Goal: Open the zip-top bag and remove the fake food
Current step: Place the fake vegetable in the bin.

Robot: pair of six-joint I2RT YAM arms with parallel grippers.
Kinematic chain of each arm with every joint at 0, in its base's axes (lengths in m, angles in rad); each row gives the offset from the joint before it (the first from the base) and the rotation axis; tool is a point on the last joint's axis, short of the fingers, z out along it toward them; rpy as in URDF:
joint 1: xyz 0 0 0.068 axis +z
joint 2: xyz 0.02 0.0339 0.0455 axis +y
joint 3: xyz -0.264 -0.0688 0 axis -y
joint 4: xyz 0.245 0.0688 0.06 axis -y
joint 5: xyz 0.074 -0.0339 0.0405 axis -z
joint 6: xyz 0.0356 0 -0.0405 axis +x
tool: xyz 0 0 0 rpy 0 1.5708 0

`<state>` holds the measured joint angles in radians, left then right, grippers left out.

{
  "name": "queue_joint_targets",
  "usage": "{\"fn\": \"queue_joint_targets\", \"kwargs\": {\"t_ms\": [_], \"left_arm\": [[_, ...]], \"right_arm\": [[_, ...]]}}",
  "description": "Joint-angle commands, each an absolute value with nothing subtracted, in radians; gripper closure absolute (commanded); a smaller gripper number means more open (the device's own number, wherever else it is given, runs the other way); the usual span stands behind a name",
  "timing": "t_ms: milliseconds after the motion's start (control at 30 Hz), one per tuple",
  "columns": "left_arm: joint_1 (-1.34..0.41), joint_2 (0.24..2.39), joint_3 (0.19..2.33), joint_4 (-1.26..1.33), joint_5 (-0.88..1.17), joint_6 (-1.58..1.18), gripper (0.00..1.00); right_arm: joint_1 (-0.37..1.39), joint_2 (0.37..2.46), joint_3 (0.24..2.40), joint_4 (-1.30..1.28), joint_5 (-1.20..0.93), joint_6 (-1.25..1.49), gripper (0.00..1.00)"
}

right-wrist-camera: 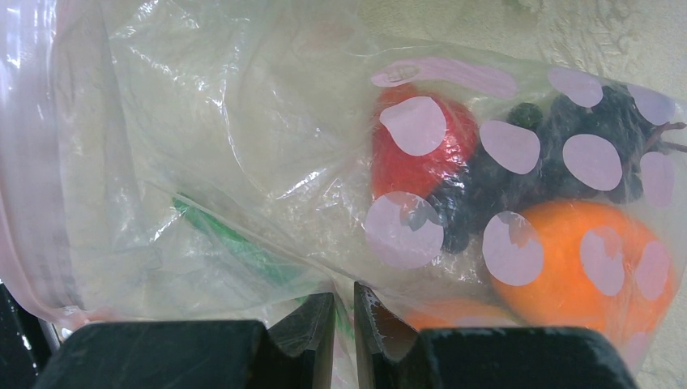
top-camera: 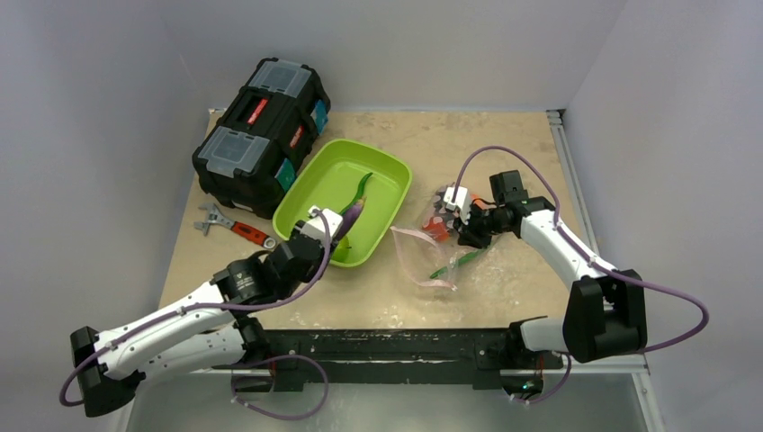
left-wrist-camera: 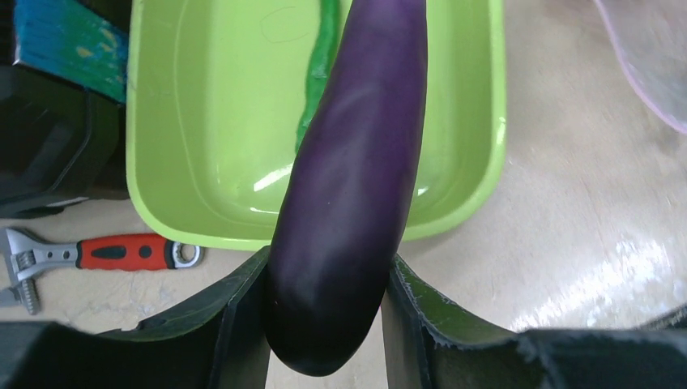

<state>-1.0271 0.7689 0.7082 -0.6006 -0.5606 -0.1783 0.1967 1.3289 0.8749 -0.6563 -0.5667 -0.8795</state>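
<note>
Tan mottled tabletop (top-camera: 504,144), closed in by pale grey walls (top-camera: 405,45). Far left corner: black toolbox (top-camera: 261,135); red-handled wrench (top-camera: 236,229) flat on the table just in front of it. Lime-green tray (top-camera: 328,184) left of centre, one long green pod (top-camera: 362,186) lying inside. Left arm (top-camera: 180,324) stretches low from its base on a diagonal toward the tray's near edge. The left gripper (left-wrist-camera: 328,284) is clamped on the lower end of a purple eggplant (left-wrist-camera: 356,178), one finger on each side, with the fruit's length reaching out over the tray. Right arm (top-camera: 562,243) rises from its base, bends at the elbow and points left. The right gripper (right-wrist-camera: 344,312) has its fingers nearly together, nipping the clear film of the zip-top bag (right-wrist-camera: 202,121). The bag is right of the tray and apart from it, its pink zip strip (top-camera: 409,236) toward the tray. Inside the bag: a red piece (right-wrist-camera: 405,162), a dark cluster (right-wrist-camera: 583,121) and an orange fruit (right-wrist-camera: 583,243) bunched together, a green strip (right-wrist-camera: 235,239) apart from them.
</note>
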Motion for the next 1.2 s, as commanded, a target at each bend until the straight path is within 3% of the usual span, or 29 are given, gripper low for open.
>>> {"fn": "queue_joint_targets", "kwargs": {"t_ms": [0, 33, 267, 433, 533, 833, 1167], "left_arm": [[-0.923, 0.802, 0.706, -0.495, -0.568, -0.317, 1.0], [-0.897, 0.812, 0.702, -0.481, -0.544, -0.333, 1.0], [-0.795, 0.929, 0.704, -0.368, -0.453, -0.406, 0.68], [-0.71, 1.043, 0.747, -0.351, -0.401, -0.447, 0.28], [-0.692, 1.096, 0.784, -0.362, -0.373, -0.453, 0.12], [-0.689, 1.057, 0.791, -0.369, -0.233, -0.424, 0.07], [-0.694, 0.945, 0.623, -0.002, 0.271, -0.453, 0.07]], "right_arm": [[0.194, 1.331, 0.882, -0.635, -0.569, -0.884, 0.87], [0.194, 1.33, 0.883, -0.636, -0.569, -0.884, 0.87], [0.195, 1.33, 0.883, -0.637, -0.571, -0.885, 0.87], [0.192, 1.33, 0.882, -0.638, -0.572, -0.887, 0.87], [0.192, 1.328, 0.882, -0.638, -0.572, -0.889, 0.87], [0.19, 1.333, 0.882, -0.643, -0.577, -0.894, 0.87], [0.19, 1.334, 0.887, -0.658, -0.599, -0.905, 0.86]]}}
